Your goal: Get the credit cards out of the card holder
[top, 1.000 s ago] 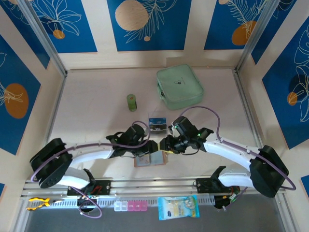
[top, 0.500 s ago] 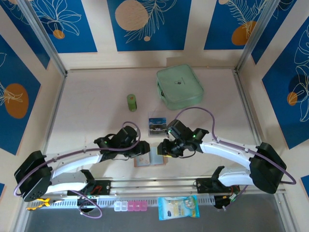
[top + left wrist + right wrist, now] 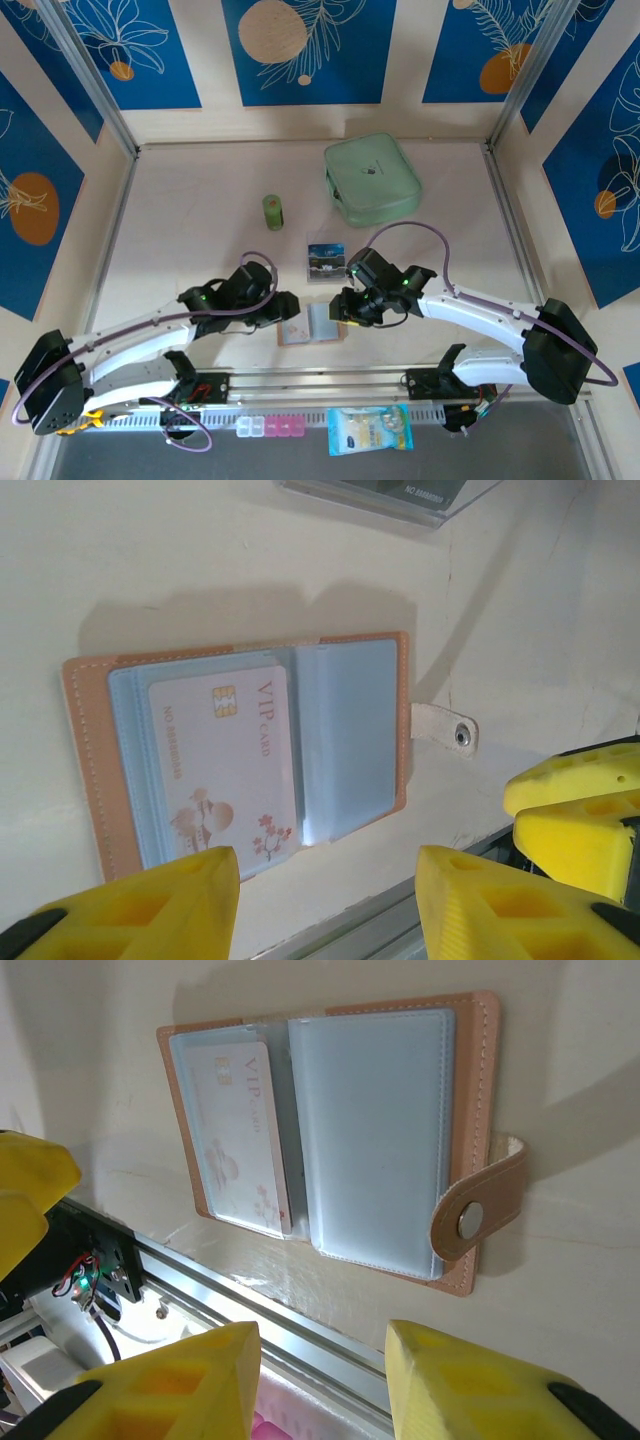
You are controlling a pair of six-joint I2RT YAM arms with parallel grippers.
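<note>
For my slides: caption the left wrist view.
Open card holder with a VIP card inside, left tool open above it.

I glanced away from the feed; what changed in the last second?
The left gripper drew back leftward from the card holder, jaws open and empty. The right gripper barely shifted and is open too. The card holder stayed open and flat, a pale card inside.

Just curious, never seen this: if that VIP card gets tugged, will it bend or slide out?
Likely stiff: the VIP card lies flat and thin in its clear sleeve, so it should slide, not fold. The card holder looks light and lies open on the table, so it may drag along unless pinned.
</note>
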